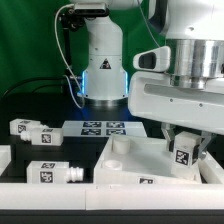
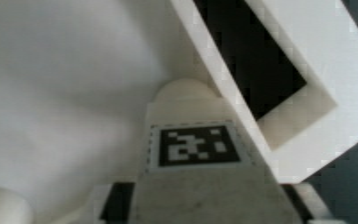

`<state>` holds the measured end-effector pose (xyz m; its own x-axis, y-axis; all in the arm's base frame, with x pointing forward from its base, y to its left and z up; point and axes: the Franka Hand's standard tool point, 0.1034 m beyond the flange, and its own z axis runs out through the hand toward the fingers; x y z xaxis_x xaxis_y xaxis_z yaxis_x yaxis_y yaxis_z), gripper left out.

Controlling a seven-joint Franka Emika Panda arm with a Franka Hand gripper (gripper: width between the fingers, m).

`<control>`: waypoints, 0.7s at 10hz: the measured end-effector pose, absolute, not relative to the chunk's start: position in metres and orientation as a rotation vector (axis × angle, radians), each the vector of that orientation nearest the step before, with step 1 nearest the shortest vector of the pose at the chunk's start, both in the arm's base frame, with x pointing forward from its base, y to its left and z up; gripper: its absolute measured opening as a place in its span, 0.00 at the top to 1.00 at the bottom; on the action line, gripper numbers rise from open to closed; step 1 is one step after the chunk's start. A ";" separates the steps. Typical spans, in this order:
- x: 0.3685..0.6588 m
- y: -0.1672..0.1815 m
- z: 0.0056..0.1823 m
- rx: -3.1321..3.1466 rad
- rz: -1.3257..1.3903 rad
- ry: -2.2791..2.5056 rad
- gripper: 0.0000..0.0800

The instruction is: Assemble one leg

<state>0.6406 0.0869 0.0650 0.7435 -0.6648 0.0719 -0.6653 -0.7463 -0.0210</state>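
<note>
My gripper (image 1: 183,158) is shut on a leg (image 1: 184,150), a stubby white post with a black-and-white tag. It holds the leg upright over the exterior view's right part of the wide flat white panel (image 1: 130,162). In the wrist view the leg (image 2: 195,130) sits between my dark finger pads (image 2: 121,203), its rounded tip pointing down at the panel surface (image 2: 69,80) near the panel's edge (image 2: 247,75). I cannot tell whether the tip touches the panel. Three more legs (image 1: 30,129) (image 1: 56,172) lie on the table at the exterior view's left.
The marker board (image 1: 105,127) lies on the black table in front of the robot base (image 1: 103,70). A white rail (image 1: 60,190) runs along the front edge. A white piece (image 1: 4,157) sits at the far left edge. Green backdrop stands behind.
</note>
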 end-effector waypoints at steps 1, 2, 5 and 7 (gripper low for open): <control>0.641 0.087 0.065 2.930 0.117 -1.109 0.64; 0.641 0.087 0.065 2.930 0.117 -1.109 0.64; 0.645 0.090 0.082 2.952 0.144 -1.104 0.28; 0.650 0.085 0.112 2.980 0.167 -1.085 0.20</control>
